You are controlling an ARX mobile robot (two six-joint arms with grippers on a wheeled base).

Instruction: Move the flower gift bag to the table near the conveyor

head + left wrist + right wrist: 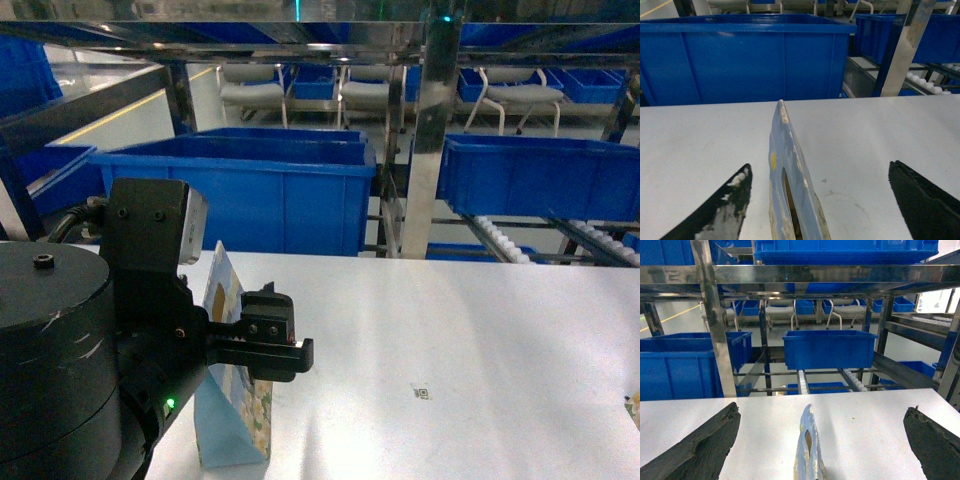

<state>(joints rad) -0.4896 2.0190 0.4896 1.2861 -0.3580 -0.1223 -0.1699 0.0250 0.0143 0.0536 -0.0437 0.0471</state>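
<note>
the flower gift bag (790, 190) stands upright on the white surface (450, 330), near its front-left edge. left fingers (735, 200) spread wide, flanking it untouched. right fingers (705, 445) likewise apart. the surface stretches rightward toward the conveyor (500, 235) and blue bins (250, 190).

The white flat-topped table (480, 330) holds another gift bag rightward. Along its far edge stand large blue plastic bins (250, 190) and steel rack posts (432, 140).

flower gift bag (236, 400) on table (450, 340), conveyor (500, 235) behind
</note>
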